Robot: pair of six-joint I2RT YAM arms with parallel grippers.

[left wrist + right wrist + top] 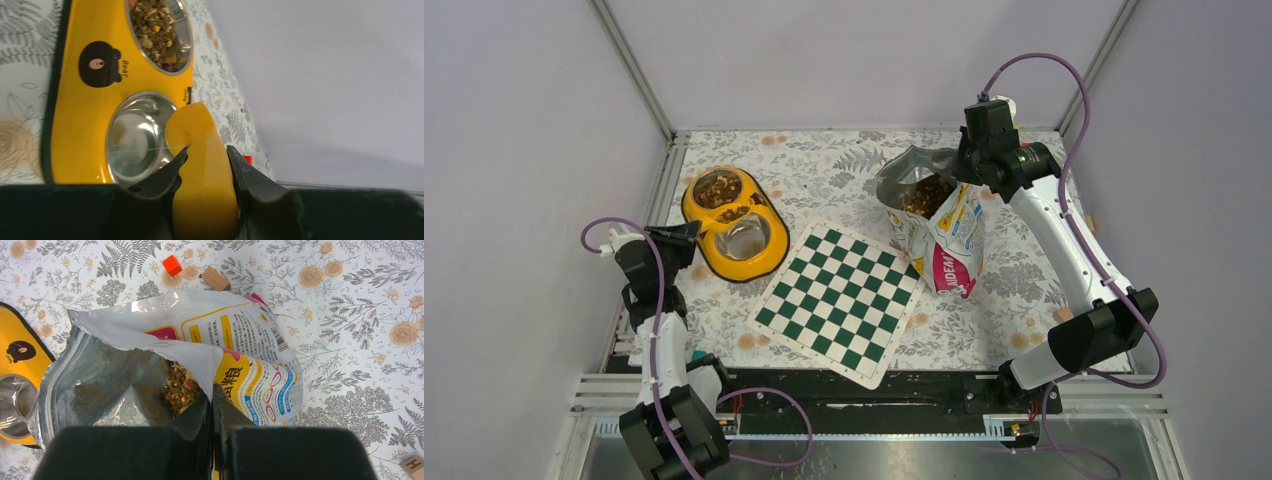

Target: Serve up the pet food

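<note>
- so the right gripper [211,392] is pinched tight on the rim of the open bag [250,330]
- pet food [177,387] sits down inside that bag, plus more heaped in the far bowl [187,35] of the yellow feeder [75,115]
- the near bowl [132,140] is just bare steel
- the left gripper [207,150] is clamped on a yellow plastic piece [200,200], right over the feeder; honestly can't tell what it is

The table [844,165] is seen from above, behind the arm bases [674,430]. The yellow feeder [80,115] is viewed closely from the left wrist, past a yellow piece [202,190] between the fingers [247,177]. The open bag [115,385] is looked into from the right wrist; the feeder is shared by all views.
</note>
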